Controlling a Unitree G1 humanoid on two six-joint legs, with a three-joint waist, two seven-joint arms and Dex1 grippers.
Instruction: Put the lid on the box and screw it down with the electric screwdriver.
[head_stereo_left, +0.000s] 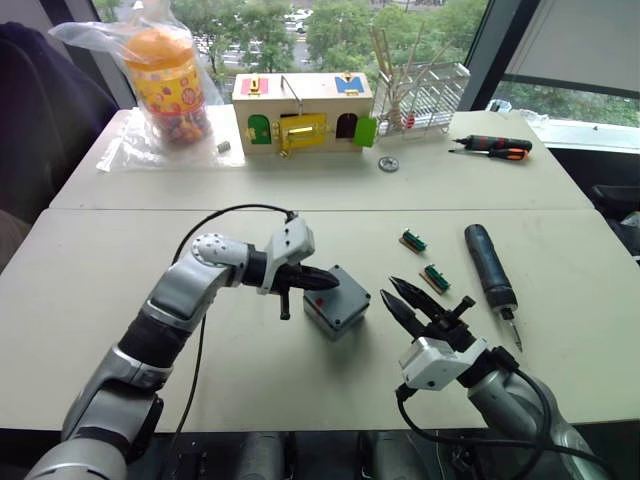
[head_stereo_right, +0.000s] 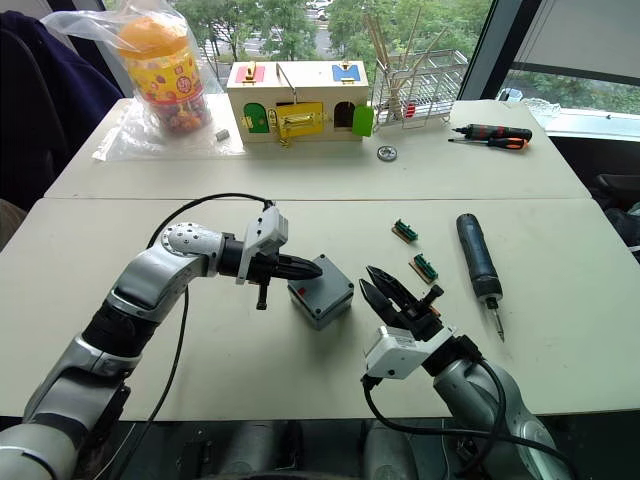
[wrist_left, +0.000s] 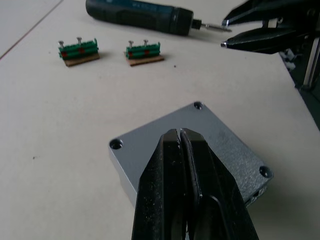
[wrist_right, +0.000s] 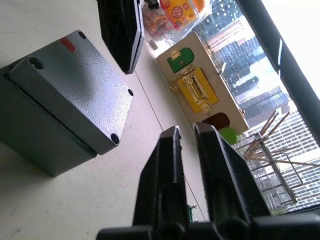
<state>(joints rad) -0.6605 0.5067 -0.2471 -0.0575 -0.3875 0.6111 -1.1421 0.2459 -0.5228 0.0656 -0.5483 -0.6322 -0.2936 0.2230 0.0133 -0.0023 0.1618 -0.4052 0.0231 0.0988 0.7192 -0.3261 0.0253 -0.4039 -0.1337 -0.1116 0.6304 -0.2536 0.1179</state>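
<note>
We see two pale tables (head_stereo_left: 300, 190) pushed together, daylight from big windows (head_stereo_left: 400, 25) at twelve o'clock with green trees (head_stereo_right: 270, 20) outside, and a dark chair (head_stereo_left: 40, 120) at ten o'clock.

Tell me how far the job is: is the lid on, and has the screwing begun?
Done: the lid sits on the box, corner holes showing. In hand: the left gripper, fingers shut, is over the lid's far-left part; the right gripper, fingers slightly apart, holds nothing. Left: the electric screwdriver lies on the table, not picked up, so no screwing has begun.
</note>
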